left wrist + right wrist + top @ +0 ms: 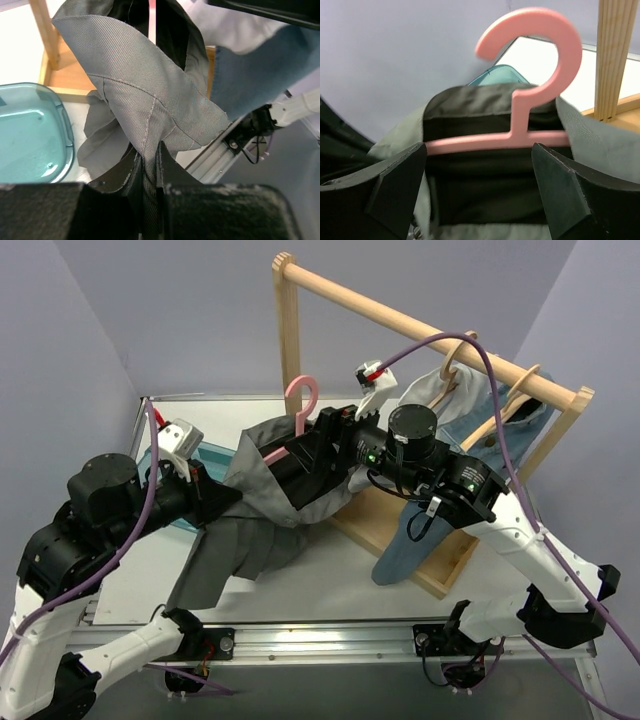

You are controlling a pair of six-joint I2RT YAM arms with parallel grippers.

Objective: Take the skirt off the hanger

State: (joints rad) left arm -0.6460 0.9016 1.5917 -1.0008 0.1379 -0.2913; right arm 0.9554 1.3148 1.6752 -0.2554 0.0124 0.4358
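Left wrist: left hand (pixel 150 172) tight on grey skirt (pixel 145 90) fold; right hand (pixel 480 185) wide, astride pink hanger (pixel 540 60).

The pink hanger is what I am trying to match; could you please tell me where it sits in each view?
Top external: the pink hanger is left of centre, with its hook rising above the grey skirt.
Left wrist: only a thin pink strip shows at the top edge, near the middle.
Right wrist: it is in mid-frame, hook up and bar running across.
Shared landmark: the wooden rack.
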